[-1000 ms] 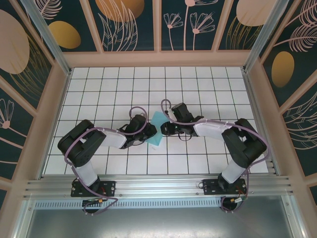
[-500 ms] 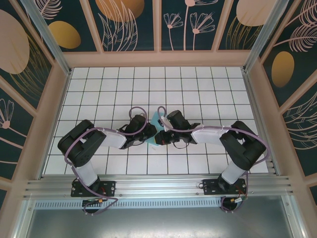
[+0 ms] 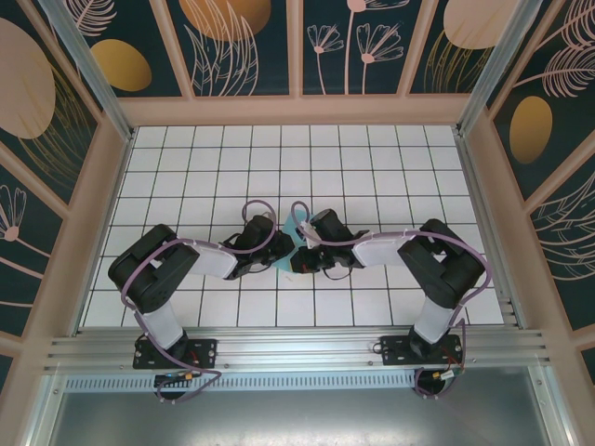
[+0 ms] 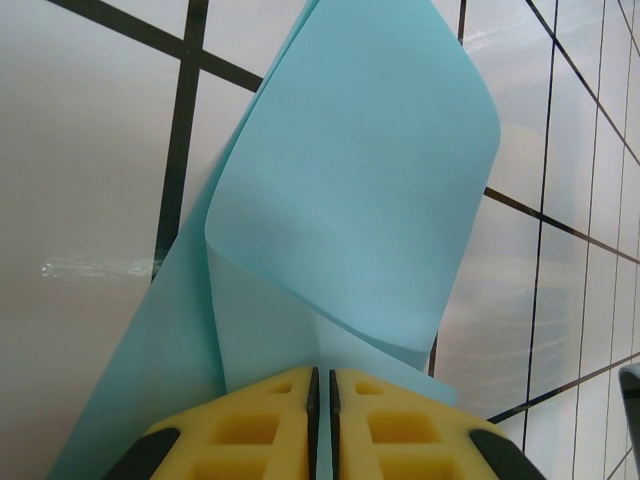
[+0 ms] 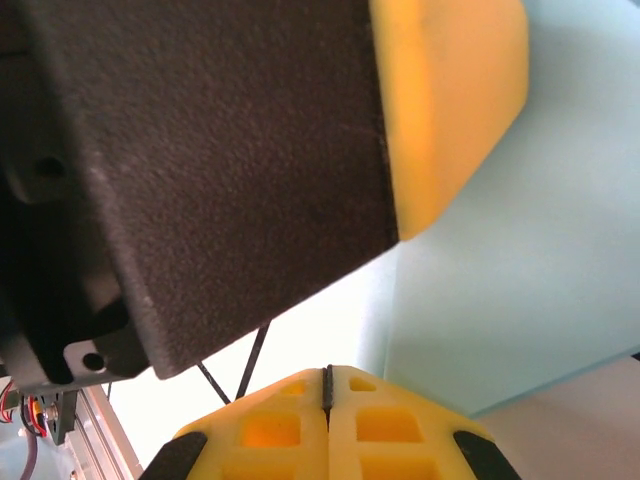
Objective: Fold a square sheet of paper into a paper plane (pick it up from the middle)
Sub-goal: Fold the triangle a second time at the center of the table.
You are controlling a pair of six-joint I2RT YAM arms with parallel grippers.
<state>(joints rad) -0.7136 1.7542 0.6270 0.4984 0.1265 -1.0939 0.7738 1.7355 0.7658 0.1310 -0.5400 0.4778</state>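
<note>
right tool (image 5: 327, 372) moved in, shut; left tool (image 4: 320, 372) pinches one sheet (image 4: 350, 180).

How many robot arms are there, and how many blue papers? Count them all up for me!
Robot arms: 2 (left arm, right arm)
Blue paper sheet: 1
Total: 3
</note>
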